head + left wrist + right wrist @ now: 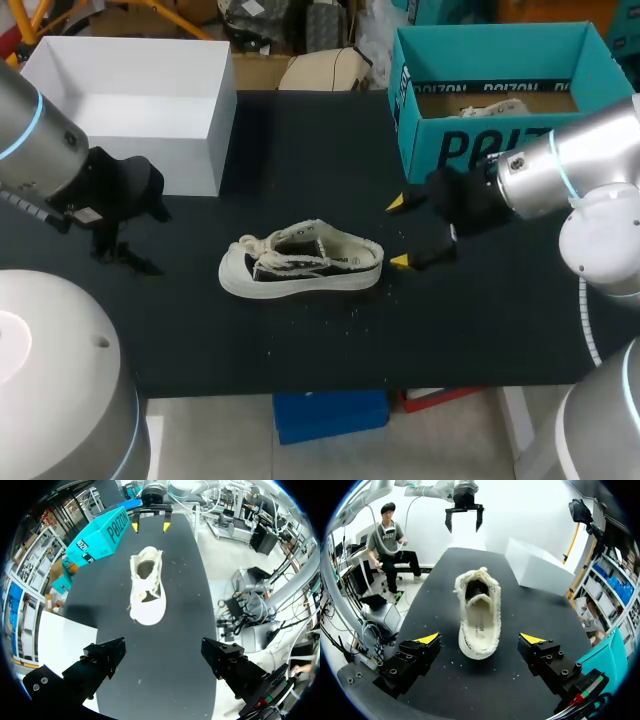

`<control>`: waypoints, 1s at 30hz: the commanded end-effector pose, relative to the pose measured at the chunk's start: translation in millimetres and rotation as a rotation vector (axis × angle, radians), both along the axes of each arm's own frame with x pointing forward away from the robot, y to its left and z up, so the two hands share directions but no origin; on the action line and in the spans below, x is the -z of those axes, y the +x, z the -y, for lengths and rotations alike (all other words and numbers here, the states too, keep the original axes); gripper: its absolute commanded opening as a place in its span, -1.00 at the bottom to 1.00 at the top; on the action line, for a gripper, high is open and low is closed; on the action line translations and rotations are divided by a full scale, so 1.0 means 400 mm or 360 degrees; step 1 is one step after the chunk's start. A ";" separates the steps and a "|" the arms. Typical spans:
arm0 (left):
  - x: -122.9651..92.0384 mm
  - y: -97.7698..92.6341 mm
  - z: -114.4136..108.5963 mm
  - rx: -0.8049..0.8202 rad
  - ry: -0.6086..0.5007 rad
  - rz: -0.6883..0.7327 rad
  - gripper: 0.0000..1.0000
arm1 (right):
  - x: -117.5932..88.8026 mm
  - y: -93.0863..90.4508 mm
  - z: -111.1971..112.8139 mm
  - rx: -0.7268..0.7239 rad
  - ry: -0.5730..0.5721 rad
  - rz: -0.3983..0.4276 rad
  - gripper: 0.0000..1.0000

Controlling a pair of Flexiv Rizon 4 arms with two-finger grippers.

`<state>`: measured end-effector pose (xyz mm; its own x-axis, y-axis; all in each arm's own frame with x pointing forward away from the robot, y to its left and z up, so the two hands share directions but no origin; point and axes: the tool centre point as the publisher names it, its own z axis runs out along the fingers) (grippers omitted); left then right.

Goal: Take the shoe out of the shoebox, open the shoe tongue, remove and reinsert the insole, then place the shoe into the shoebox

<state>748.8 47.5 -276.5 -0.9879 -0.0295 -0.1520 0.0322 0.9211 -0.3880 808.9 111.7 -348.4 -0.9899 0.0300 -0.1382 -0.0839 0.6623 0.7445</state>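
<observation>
A cream and black low sneaker lies upright on the black table, toe toward my left arm, heel toward my right. My right gripper stands open just behind the heel, its yellow tips apart and touching nothing. In the right wrist view the shoe stretches ahead of the right gripper, a pale insole showing inside. My left gripper hangs open at the table's left, well short of the toe. From the left wrist, the shoe lies far ahead of the left gripper. The teal shoebox stands open at the back right.
A white box stands at the back left of the table. Pale contents lie in the teal shoebox. Small specks dot the table in front of the shoe. Bare black surface surrounds the sneaker on all sides.
</observation>
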 end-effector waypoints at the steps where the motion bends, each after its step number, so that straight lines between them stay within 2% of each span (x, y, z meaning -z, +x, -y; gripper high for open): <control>1: 0.005 -0.001 0.000 0.0001 -0.0001 0.0007 1.00 | 0.039 0.029 -0.029 0.0004 0.0045 -0.0033 1.00; 9: 0.005 -0.001 0.000 0.0001 -0.0001 0.0007 1.00 | 0.074 0.036 -0.046 0.0004 0.0095 -0.0095 1.00; 16: 0.005 -0.001 0.000 0.0001 -0.0001 0.0007 1.00 | 0.100 0.032 -0.058 0.0054 0.0219 -0.0146 1.00; 30: 0.005 -0.001 0.000 0.0001 -0.0001 0.0007 1.00 | 0.135 0.039 -0.086 0.0067 0.0312 -0.0174 1.00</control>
